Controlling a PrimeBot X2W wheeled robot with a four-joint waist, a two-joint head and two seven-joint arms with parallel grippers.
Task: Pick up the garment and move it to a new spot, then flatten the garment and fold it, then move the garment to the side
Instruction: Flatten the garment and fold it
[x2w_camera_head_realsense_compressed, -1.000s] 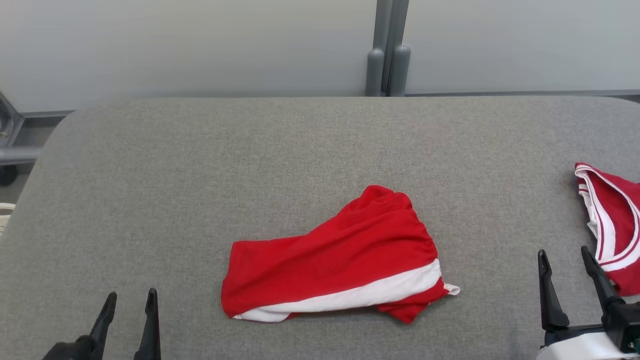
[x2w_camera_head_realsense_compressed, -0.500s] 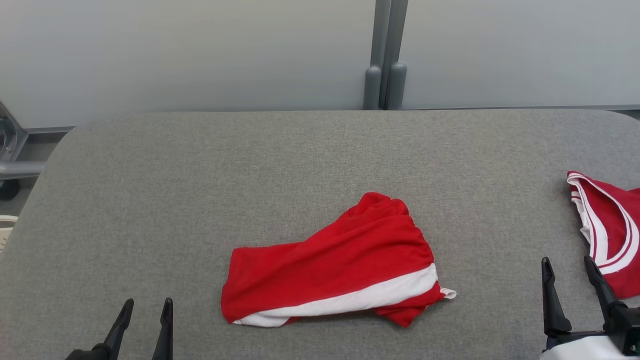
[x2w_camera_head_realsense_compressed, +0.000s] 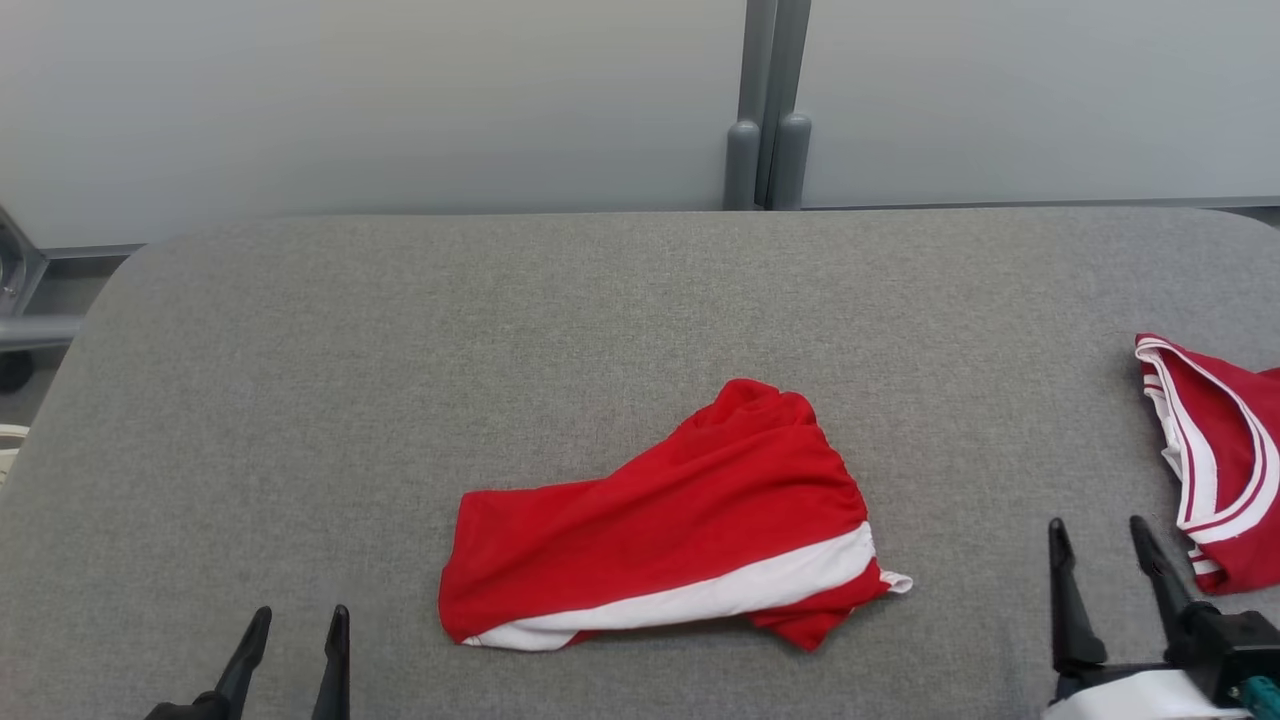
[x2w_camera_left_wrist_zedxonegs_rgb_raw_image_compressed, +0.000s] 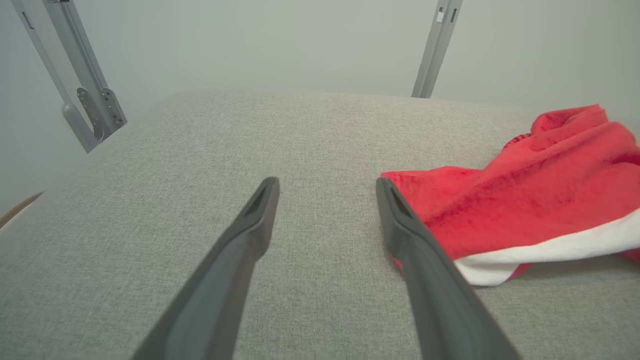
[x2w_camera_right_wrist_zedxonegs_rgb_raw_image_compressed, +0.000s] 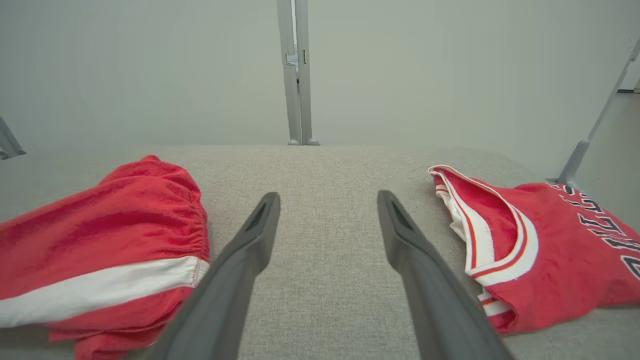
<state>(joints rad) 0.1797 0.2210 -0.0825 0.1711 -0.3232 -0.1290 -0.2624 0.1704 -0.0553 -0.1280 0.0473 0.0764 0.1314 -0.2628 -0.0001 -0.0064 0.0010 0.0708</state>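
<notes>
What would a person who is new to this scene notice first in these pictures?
A bright red garment with a white band lies rumpled in the middle of the grey padded table. A red jersey with white striped trim lies at the table's right edge, near the open right hand.

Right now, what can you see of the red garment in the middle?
The red garment is soft, knit-looking cloth with a white band along its near edge, a gathered waistband at its right end and a small white tag at the near right corner. It lies rumpled and roughly folded, slanting up to the right, on the grey padded surface. Neither the left gripper nor the right gripper touches it.
</notes>
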